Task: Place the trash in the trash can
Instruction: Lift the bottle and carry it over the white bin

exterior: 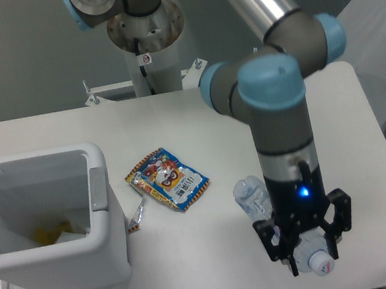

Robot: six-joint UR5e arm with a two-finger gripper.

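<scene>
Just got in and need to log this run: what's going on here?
The robot arm's gripper is shut on a crushed clear plastic bottle near its capped end and holds it over the near right part of the table. A blue-orange snack packet lies flat on the table, untouched, beside the white trash can. The can stands open at the left with something yellow at its bottom. Neither piece of trash is in the can yet.
</scene>
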